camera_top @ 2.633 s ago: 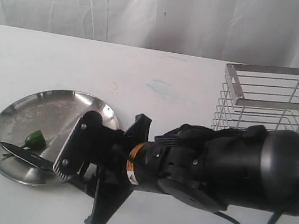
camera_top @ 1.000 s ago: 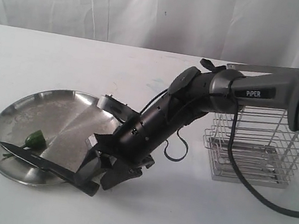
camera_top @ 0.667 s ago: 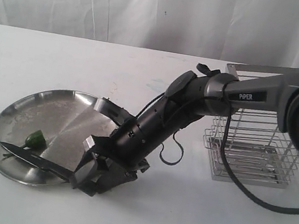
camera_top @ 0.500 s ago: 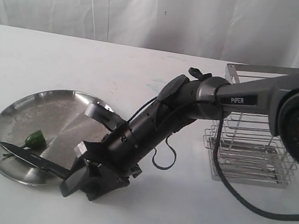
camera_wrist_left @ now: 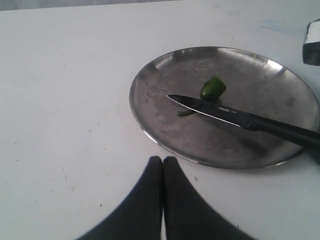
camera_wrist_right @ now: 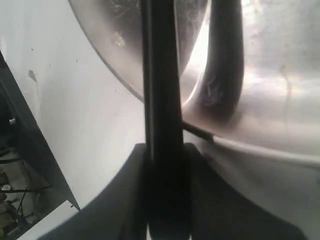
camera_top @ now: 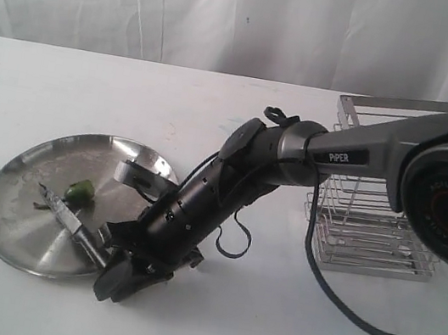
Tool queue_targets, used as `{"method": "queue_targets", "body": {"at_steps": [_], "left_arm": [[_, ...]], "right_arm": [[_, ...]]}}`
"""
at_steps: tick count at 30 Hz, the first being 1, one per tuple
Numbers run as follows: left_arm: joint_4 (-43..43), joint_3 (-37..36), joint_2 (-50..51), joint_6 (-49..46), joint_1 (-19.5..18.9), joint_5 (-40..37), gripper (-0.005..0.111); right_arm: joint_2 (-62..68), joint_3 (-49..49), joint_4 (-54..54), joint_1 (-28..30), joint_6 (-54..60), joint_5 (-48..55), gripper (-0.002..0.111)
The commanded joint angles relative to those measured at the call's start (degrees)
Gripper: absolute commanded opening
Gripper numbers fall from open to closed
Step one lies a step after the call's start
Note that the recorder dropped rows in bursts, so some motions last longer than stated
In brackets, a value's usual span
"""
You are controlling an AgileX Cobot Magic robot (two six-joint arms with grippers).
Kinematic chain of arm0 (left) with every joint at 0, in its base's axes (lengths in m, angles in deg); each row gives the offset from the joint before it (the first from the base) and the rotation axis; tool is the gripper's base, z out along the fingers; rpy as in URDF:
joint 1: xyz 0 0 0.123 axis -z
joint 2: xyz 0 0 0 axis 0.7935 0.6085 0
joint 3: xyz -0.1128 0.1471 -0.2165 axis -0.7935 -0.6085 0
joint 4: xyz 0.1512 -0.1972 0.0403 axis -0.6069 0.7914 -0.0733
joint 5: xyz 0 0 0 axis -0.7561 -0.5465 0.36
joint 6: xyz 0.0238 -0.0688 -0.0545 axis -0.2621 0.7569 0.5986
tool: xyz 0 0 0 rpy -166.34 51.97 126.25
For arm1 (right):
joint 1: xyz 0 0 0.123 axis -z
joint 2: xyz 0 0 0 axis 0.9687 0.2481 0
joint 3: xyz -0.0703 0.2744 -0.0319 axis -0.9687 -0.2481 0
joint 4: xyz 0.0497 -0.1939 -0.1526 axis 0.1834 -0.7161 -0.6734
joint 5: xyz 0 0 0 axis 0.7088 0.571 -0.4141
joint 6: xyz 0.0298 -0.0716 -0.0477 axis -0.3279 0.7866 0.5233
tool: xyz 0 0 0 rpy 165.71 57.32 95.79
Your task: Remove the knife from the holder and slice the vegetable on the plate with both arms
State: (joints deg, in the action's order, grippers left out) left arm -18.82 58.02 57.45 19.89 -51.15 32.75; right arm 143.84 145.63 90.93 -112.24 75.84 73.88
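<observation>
The steel plate (camera_top: 21, 224) lies on the white table at the left. On it sits the small green vegetable (camera_top: 80, 190), with the knife (camera_top: 76, 227) slanting across the plate just beside it. My right gripper (camera_top: 112, 268) is down at the plate's near rim, shut on the knife's handle (camera_wrist_right: 161, 125). The right wrist view shows the black handle clamped between both fingers (camera_wrist_right: 127, 200). My left gripper (camera_wrist_left: 162, 162) is shut on nothing, hovering over bare table short of the plate (camera_wrist_left: 200, 142); the knife (camera_wrist_left: 235, 116) and vegetable (camera_wrist_left: 213, 88) lie beyond it. The exterior view does not show the left arm.
The silver wire holder (camera_top: 381, 202) stands at the right, behind the right arm's grey link (camera_top: 355, 155). A black cable (camera_top: 354, 314) trails over the table in front of the holder. White curtain backs the table.
The right arm came down at the plate's near rim and its jaws closed on the knife handle. The knife swung round and the vegetable shifted farther back on the plate.
</observation>
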Motion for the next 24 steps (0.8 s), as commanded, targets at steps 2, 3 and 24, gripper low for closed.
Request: {"method": "queue_targets", "body": {"at_steps": [2,3,24], "left_arm": [[0.3,0.0,-0.2,-0.1,-0.1,0.1,0.0],[0.3,0.0,-0.2,-0.1,-0.1,0.1,0.0],[0.3,0.0,-0.2,-0.1,-0.1,0.1,0.0]], "right_arm": [[-0.4,0.1,-0.1,0.0,-0.5,6.3,0.0],[-0.9,-0.2,-0.1,-0.2,-0.4,6.7,0.0],[-35.5,-4.4,-37.2,-10.2,-25.1,-4.7,0.0]]}}
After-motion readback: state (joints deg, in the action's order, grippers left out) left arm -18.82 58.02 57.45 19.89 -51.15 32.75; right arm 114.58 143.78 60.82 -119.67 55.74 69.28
